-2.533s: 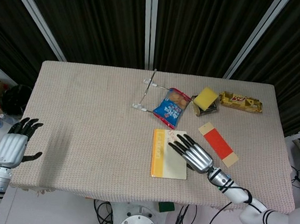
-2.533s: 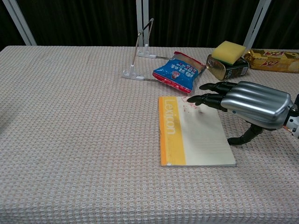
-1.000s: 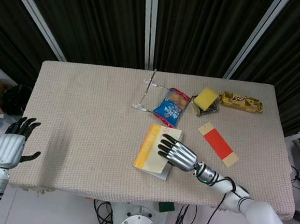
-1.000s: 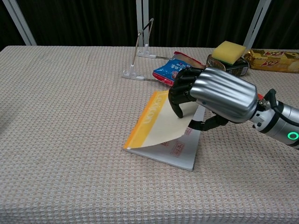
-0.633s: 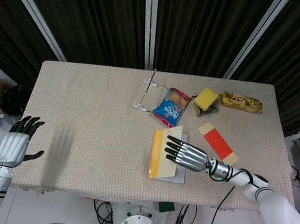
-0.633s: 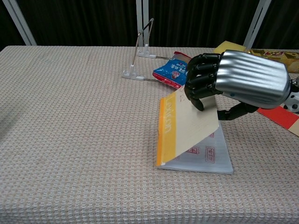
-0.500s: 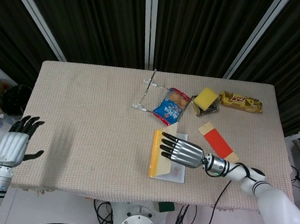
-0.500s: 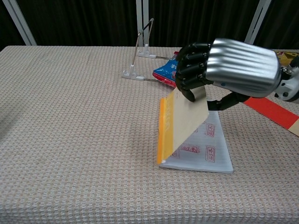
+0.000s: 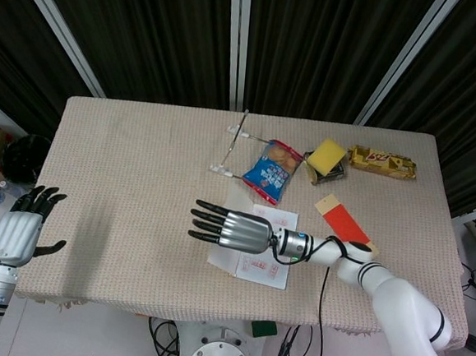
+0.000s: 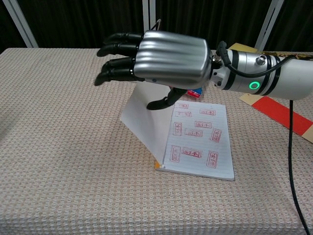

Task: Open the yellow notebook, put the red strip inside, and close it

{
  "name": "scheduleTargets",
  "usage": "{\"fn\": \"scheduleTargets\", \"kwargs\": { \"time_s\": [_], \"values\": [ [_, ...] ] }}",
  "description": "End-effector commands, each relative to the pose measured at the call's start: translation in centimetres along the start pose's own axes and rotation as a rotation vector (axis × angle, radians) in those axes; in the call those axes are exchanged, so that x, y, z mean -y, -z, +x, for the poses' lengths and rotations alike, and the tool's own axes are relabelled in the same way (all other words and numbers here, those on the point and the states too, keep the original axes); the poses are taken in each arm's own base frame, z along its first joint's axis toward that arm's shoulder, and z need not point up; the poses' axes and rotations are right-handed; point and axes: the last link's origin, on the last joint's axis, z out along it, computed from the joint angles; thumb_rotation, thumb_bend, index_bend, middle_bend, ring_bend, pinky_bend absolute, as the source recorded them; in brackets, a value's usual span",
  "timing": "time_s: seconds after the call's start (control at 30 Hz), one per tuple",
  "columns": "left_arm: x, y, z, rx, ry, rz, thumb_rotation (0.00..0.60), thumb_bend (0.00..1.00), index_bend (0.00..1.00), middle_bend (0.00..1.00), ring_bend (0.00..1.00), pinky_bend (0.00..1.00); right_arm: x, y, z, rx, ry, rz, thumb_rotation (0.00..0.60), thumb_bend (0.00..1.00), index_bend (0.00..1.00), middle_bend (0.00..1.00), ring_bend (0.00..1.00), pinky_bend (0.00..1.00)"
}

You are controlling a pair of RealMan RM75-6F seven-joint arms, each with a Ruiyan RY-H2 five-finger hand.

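The yellow notebook lies open near the table's front middle, showing a white page with red stamps. Its cover stands tilted up to the left with the white inside showing. The top edge of the cover leans against the underside of my right hand. That hand hovers flat with fingers stretched out to the left and grips nothing. The red strip with tan ends lies on the cloth just right of the notebook, also seen as the red strip. My left hand hangs open off the table's left edge.
Behind the notebook lie a blue snack bag and a thin metal stand. A yellow sponge sits on a tin, and a gold chocolate bar lies at the back right. The woven cloth covers the table.
My right hand swept left, carrying the cover from about upright past vertical, and its fingers have straightened out. The stamped page is now fully exposed. The left hand stayed put.
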Motion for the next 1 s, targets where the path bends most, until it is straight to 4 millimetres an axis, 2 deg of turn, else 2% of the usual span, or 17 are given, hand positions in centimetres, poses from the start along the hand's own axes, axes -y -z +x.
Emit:
{"fn": "scheduleTargets", "kwargs": {
  "time_s": [0.03,0.2,0.3,0.4,0.47,0.53,0.6,0.67,0.7,0.77,0.9,1.0],
  "values": [
    [0.1,0.0,0.0,0.001,0.000,-0.001,0.600,0.05,0.19,0.13,0.11,0.20,0.2,-1.3,0.1,-0.005,-0.014,-0.066,0.600,0.05,0.00,0.01,0.00,0.00],
    [0.1,-0.3,-0.1,-0.006,0.013,-0.005,0.600,0.05,0.19,0.13,0.11,0.20,-1.8,-0.5,0.6,0.012,-0.008,-0.243,0.600,0.05,0.00,0.00,0.00,0.00],
    [0.0,-0.3,-0.3,-0.003,0.010,-0.015,0.600,0.05,0.19,0.13,0.11,0.20,-3.0,1.4,0.9,0.051,-0.031,-0.334,0.600,0.05,0.00,0.00,0.00,0.01],
    [0.0,-0.3,-0.4,-0.006,0.016,-0.015,0.600,0.05,0.19,0.13,0.11,0.20,-4.0,3.8,1.0,0.113,-0.040,-0.409,0.600,0.05,0.00,0.06,0.01,0.11],
    [0.0,-0.4,-0.4,-0.011,0.021,-0.016,0.600,0.05,0.19,0.13,0.11,0.20,-4.2,5.2,1.0,0.129,-0.056,-0.443,0.600,0.05,0.02,0.12,0.11,0.22],
    [-0.1,-0.4,-0.4,-0.014,0.023,-0.019,0.600,0.05,0.19,0.13,0.11,0.20,-3.7,6.6,0.8,0.125,-0.111,-0.474,0.600,0.09,0.09,0.21,0.22,0.30],
    [-0.2,-0.4,-0.5,-0.013,0.027,-0.020,0.600,0.05,0.19,0.13,0.11,0.20,-2.7,7.7,-0.1,0.146,-0.211,-0.505,0.600,0.26,0.18,0.37,0.37,0.38],
    [-0.3,-0.5,-0.6,-0.012,0.032,-0.021,0.600,0.05,0.19,0.13,0.11,0.20,-1.6,8.2,-0.9,0.185,-0.293,-0.514,0.600,0.47,0.20,0.45,0.45,0.43],
    [-0.4,-0.6,-0.7,-0.013,0.034,-0.023,0.600,0.05,0.19,0.13,0.11,0.20,-1.0,8.3,-1.4,0.214,-0.325,-0.508,0.600,0.57,0.19,0.46,0.45,0.43],
    [-0.6,-0.7,-0.7,-0.013,0.034,-0.029,0.600,0.05,0.19,0.13,0.11,0.20,-0.2,8.2,-2.0,0.257,-0.363,-0.495,0.600,0.67,0.16,0.44,0.40,0.38],
    [-0.9,-0.8,-0.7,-0.012,0.030,-0.037,0.600,0.05,0.19,0.13,0.11,0.20,1.3,6.5,-2.8,0.309,-0.471,-0.471,0.600,0.75,0.05,0.34,0.24,0.25],
    [-0.9,-0.8,-0.7,-0.012,0.031,-0.034,0.600,0.05,0.19,0.13,0.11,0.20,1.9,5.0,-3.0,0.308,-0.492,-0.445,0.600,0.76,0.03,0.32,0.22,0.23]
  ]
}}
